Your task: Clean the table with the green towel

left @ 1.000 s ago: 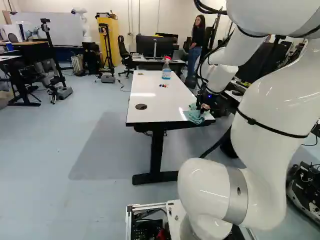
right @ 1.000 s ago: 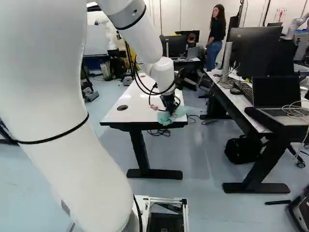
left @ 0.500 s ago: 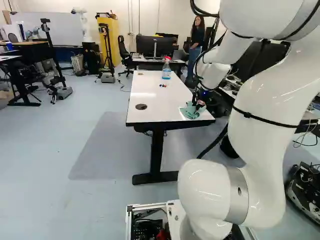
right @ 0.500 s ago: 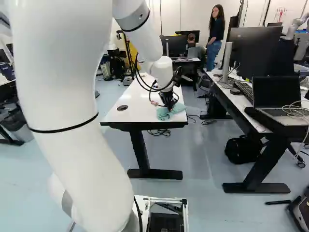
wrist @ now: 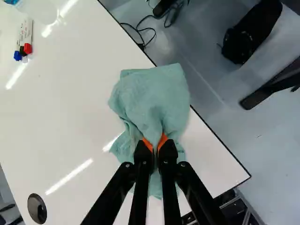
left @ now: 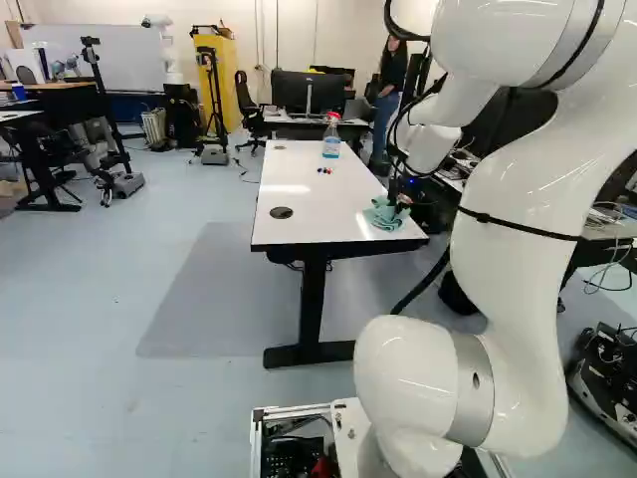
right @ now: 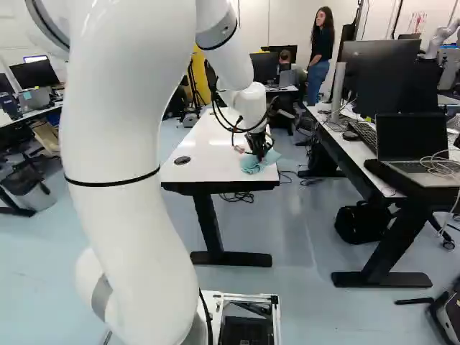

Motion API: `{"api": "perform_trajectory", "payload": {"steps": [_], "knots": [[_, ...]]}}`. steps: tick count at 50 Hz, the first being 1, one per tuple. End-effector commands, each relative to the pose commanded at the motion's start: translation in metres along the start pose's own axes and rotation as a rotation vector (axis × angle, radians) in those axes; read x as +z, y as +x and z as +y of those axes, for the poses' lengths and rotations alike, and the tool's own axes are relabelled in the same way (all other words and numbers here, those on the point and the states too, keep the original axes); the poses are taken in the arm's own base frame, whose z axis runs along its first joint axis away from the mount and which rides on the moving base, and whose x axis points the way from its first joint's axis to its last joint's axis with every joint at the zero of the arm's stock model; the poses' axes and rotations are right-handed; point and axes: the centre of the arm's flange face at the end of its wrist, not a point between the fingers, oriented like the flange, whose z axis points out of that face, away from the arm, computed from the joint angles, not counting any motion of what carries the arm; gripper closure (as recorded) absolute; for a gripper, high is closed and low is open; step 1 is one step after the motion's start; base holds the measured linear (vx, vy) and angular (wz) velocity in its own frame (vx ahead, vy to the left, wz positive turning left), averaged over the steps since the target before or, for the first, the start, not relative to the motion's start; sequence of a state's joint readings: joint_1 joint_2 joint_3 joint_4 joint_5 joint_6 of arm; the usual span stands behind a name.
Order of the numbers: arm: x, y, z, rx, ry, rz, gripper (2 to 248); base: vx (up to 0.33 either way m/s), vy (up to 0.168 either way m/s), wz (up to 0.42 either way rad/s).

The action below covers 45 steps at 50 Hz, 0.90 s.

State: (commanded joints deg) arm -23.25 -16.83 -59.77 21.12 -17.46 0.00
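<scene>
Gripper [right: 261, 154] at the end of the white arm [left: 513, 209], pointing downward over the near end of the white worktop [wrist: 70, 103]. In the wrist view, the two fingers of the gripper [wrist: 155, 143] stand nearly together, their orange pads [wrist: 147, 144] pressed from two sides on a fold of the towel [wrist: 152, 98], which is thus held between them. The towel lies bunched and creased, green-blue in tone, near one corner of the worktop; one portion spreads ahead of the fingers and reaches past the long edge, while another lies under them. A black disc [wrist: 37, 208] is set in the worktop surface, well apart from the towel. Farther along the same surface are several markers [wrist: 24, 40], side by side, with blue, black and red ends, and beyond them an upright clear bottle [left: 331, 141] with a red cap and a blue label. Cables [right: 237, 196] lie on the floor near the worktop. At the right of the right base view, a second worktop [right: 388, 188] bears a monitor [right: 388, 75], a keyboard [right: 364, 134] and an open laptop [right: 412, 138]; a black bag [right: 359, 223] rests on the floor beside its leg. Another robot [left: 167, 50], also white, stands in the background of the left base view, near a yellow cabinet [left: 227, 75].
</scene>
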Motion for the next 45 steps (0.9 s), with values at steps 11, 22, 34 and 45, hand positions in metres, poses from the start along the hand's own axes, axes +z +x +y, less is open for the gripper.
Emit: {"api": "perform_trajectory", "payload": {"steps": [11,22,34,45], "knots": [[-0.002,0.006,0.017,0.029,-0.012,0.008,220,0.000,0.000,0.000],[-0.011,-0.007,0.027,0.042,-0.021,0.003,220,0.000,0.000,0.000],[-0.022,-0.026,0.036,0.050,-0.027,-0.004,220,0.000,0.000,0.000],[-0.033,-0.045,0.044,0.056,-0.031,-0.011,220,0.000,0.000,0.000]]}}
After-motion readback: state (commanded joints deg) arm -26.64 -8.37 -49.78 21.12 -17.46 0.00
